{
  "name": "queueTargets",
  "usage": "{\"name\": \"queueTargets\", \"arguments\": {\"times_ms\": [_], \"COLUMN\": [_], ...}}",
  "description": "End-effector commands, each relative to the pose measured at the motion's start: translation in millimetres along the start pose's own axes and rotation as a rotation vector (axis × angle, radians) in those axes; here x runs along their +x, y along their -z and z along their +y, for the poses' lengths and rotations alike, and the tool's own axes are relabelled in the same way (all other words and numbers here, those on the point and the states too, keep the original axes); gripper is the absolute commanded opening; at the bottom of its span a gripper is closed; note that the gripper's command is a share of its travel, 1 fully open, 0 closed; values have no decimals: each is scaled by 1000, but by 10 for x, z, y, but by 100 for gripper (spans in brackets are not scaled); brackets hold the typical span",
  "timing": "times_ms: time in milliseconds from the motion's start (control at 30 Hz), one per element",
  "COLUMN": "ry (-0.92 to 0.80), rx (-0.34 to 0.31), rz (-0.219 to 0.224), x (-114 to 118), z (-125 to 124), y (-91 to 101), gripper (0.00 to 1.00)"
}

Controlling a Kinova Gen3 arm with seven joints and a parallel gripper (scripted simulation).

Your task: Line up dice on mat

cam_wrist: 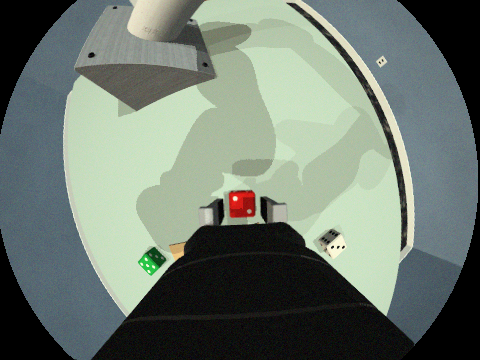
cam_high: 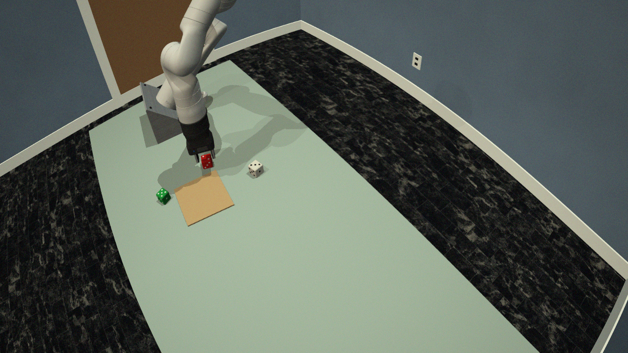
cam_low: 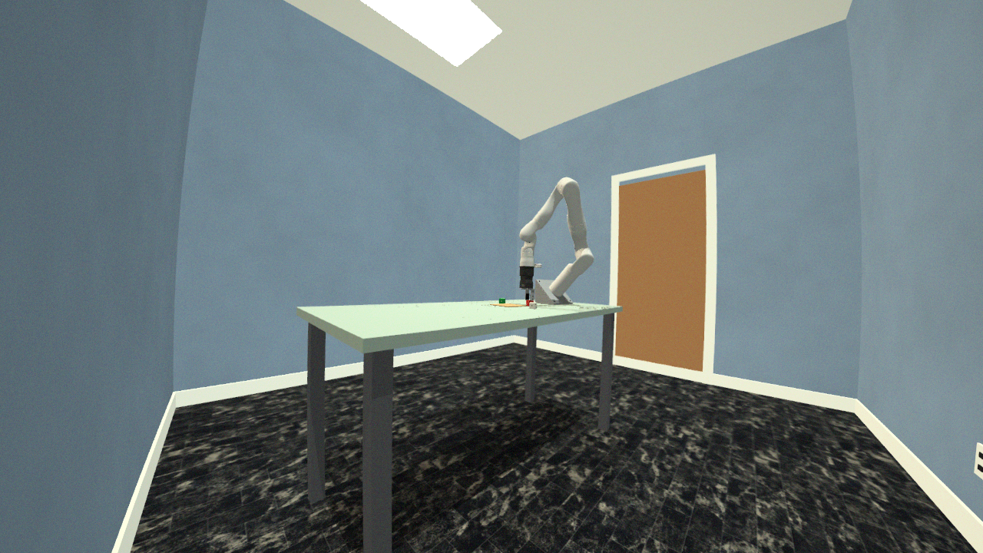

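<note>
A tan square mat [cam_high: 204, 199] [cam_low: 508, 304] [cam_wrist: 178, 248] lies flat on the pale green table [cam_high: 307, 245]. A red die [cam_high: 206, 161] [cam_wrist: 242, 203] sits just past the mat's corner nearest the robot's base. My gripper [cam_high: 206, 163] [cam_low: 527, 299] [cam_wrist: 242, 207] points straight down and is open, with one finger on each side of the red die. A green die [cam_high: 163, 195] [cam_low: 502, 300] [cam_wrist: 152, 262] stands on the table just left of the mat. A white die [cam_high: 255, 168] [cam_wrist: 331, 243] stands on the table to the right of the mat.
The arm's grey base mount [cam_high: 153, 118] [cam_wrist: 143, 67] stands on the table behind the dice, near the far end. The table's left edge runs close to the green die.
</note>
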State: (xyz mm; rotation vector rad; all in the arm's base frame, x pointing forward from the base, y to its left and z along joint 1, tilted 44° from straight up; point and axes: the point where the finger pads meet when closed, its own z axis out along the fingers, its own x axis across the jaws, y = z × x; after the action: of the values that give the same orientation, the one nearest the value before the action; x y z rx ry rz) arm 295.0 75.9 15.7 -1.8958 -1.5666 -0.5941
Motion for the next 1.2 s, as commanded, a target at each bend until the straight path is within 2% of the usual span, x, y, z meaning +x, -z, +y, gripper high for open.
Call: {"name": "queueTargets", "arguments": {"times_ms": [0,300,1167], "ry": [-2,-2,-2], "rx": [5,5,5], "rz": [2,2,2], "x": [0,0,0], "z": [-18,-19,-19], "y": [-58,-239,-282], "gripper": [87,87,87]}}
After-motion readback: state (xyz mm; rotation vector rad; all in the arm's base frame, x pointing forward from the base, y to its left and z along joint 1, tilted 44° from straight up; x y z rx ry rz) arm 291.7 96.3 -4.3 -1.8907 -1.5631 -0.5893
